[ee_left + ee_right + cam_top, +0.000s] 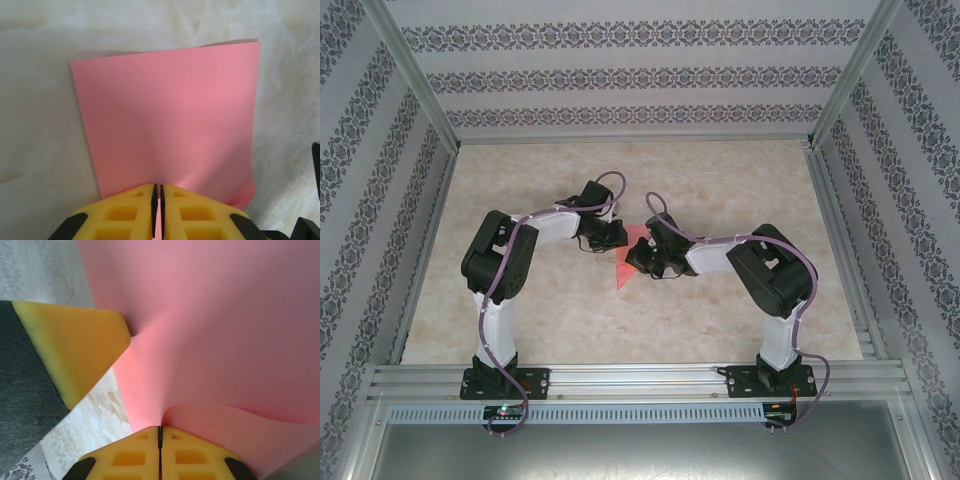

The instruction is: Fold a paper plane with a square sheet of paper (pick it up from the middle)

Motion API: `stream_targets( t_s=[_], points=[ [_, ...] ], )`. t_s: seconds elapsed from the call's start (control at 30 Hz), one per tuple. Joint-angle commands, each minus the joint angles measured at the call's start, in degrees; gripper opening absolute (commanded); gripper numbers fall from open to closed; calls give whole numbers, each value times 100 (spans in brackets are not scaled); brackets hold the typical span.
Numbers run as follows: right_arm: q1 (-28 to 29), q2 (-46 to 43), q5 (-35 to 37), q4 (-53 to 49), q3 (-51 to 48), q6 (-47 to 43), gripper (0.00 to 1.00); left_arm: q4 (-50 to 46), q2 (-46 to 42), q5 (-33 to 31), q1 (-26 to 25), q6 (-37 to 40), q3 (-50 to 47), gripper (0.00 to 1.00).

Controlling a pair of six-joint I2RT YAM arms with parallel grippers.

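Observation:
The square sheet of paper (624, 271) is salmon pink and sits between the two arms at the middle of the table. In the left wrist view the sheet (165, 115) spreads out flat ahead with a soft crease, and my left gripper (158, 186) is opening just over its near part with only a slit between the yellow pads. In the right wrist view my right gripper (160, 427) is shut tight on an edge of the sheet (225, 330), which curls up from the jaws. One of the left gripper's yellow fingers (75, 350) touches the paper there. From above, the left gripper (616, 238) and right gripper (642, 254) almost meet.
The table (720, 180) has a pale marble pattern. Patterned walls (640, 75) close it in at the back and both sides, and a metal rail (640, 380) runs along the near edge by the arm bases.

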Motion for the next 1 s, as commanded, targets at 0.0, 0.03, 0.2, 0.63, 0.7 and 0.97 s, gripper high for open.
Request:
stream_targets(
  t_s=[0.0, 0.03, 0.2, 0.63, 0.7, 0.97],
  points=[
    [78, 182, 124, -231, 121, -67, 9, 53, -398, -271, 353, -319, -253, 19],
    [83, 191, 132, -243, 124, -56, 10, 98, -486, -289, 417, -371, -327, 20],
    [93, 202, 150, -317, 148, -41, 19, 287, -1070, -422, 732, -566, -737, 27],
    [76, 211, 50, -385, 206, -113, 36, 516, -1604, 206, 802, -455, -1242, 30],
    [74, 202, 48, -387, 196, -110, 38, 618, -1632, 402, 784, -457, -1340, 31],
    [47, 178, 27, -362, 176, -144, 44, 1030, -1529, 1012, 644, -359, -1647, 35]
  ],
)
